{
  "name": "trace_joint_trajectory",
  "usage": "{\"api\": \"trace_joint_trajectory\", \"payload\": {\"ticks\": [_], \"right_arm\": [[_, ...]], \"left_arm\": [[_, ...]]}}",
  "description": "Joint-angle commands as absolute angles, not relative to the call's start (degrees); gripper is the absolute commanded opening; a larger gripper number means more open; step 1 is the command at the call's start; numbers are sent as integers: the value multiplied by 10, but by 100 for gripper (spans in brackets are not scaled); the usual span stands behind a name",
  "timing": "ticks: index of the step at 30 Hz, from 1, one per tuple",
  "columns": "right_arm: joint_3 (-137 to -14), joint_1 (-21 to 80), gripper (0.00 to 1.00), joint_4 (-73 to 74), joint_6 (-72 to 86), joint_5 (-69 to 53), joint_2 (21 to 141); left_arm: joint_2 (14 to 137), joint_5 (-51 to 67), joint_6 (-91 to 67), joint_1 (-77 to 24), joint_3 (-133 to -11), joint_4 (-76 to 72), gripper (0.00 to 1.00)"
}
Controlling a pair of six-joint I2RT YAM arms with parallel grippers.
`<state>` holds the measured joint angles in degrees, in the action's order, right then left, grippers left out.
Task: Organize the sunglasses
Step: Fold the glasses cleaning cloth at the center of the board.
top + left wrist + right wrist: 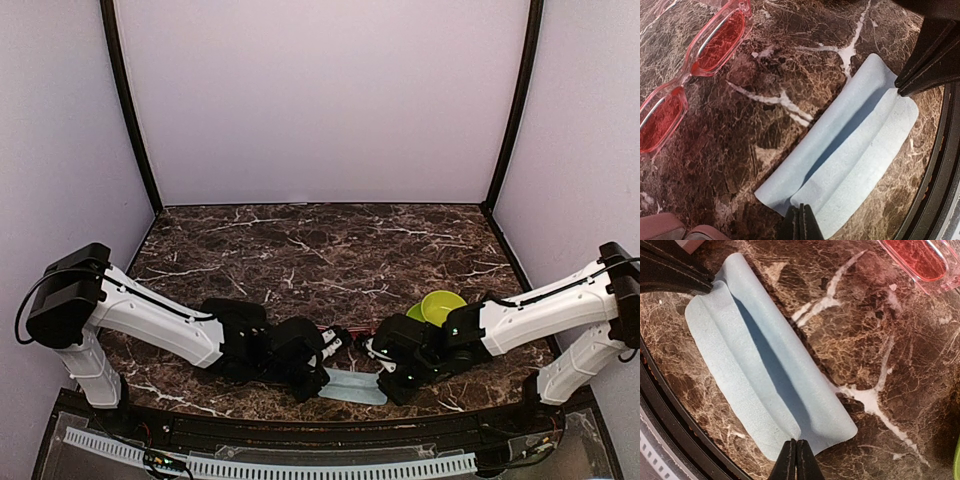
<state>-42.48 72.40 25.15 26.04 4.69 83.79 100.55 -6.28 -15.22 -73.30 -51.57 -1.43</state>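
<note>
Sunglasses (715,45) cropped at picture edge, blue cloth (850,155) beside them

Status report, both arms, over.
Left gripper shut on one end of blue cloth. Right gripper shut on other end. Red-pink sunglasses loose beside cloth. Green bowl beside right arm.

Both arms reach low and inward from their bases, with the forearms nearly level. The left arm (150,315) stretches rightward and the right arm (545,312) leftward, so the wrists face each other, close but apart. The left gripper (799,224) has its fingers pressed together on one end of the cloth (850,150). The right gripper (796,460) is likewise clamped on the opposite end.
</note>
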Motion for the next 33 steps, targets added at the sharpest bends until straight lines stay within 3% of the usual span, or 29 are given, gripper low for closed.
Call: {"api": "trace_joint_trajectory", "payload": {"ticks": [1, 12, 33], "right_arm": [[-418, 732, 4, 233, 267, 41, 843], [-418, 738, 7, 228, 267, 31, 847], [-397, 764, 21, 203, 286, 6, 817]], "left_arm": [[1007, -63, -154, -737, -512, 1, 0], [1008, -67, -156, -740, -512, 6, 0], [988, -87, -183, -771, -511, 33, 20]]}}
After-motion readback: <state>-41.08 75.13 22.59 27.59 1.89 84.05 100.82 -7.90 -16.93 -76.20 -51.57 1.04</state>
